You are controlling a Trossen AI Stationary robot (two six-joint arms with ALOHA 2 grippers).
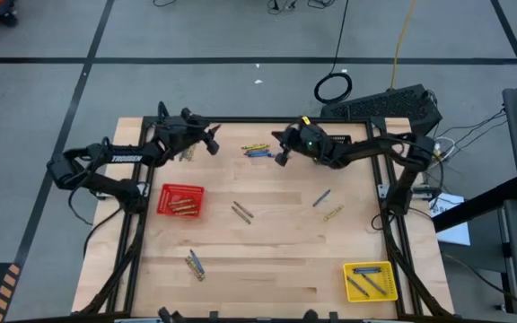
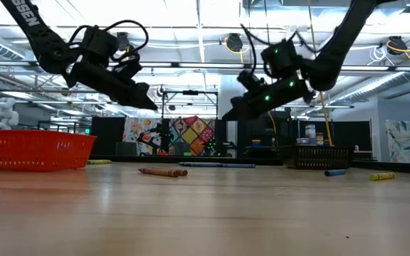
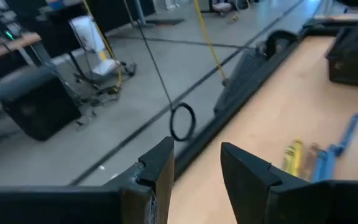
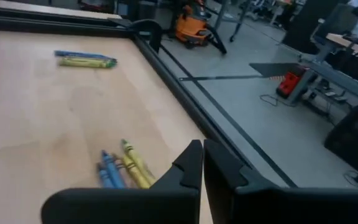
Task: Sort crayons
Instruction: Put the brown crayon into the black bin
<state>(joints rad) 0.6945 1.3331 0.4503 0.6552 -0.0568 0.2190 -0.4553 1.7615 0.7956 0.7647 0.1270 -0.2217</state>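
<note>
Crayons lie loose on the wooden table: a yellow and blue bunch [image 1: 257, 150] by the far edge, which also shows in the left wrist view [image 3: 316, 158] and the right wrist view [image 4: 120, 168]. More crayons lie near the left arm [image 1: 187, 154], mid-table [image 1: 241, 212], to the right [image 1: 327, 205] and near left [image 1: 195, 264]. My left gripper [image 1: 214, 144] hangs open and empty above the table, left of the bunch. My right gripper [image 1: 281, 154] hangs shut and empty, right of the bunch. In the low view both stand well above the tabletop.
A red mesh basket [image 1: 179, 201] with a few crayons stands at the left. A yellow basket [image 1: 371, 280] with crayons stands at the near right corner. A black mesh basket [image 1: 384, 105] sits just inside the far edge. The table's middle has bare wood.
</note>
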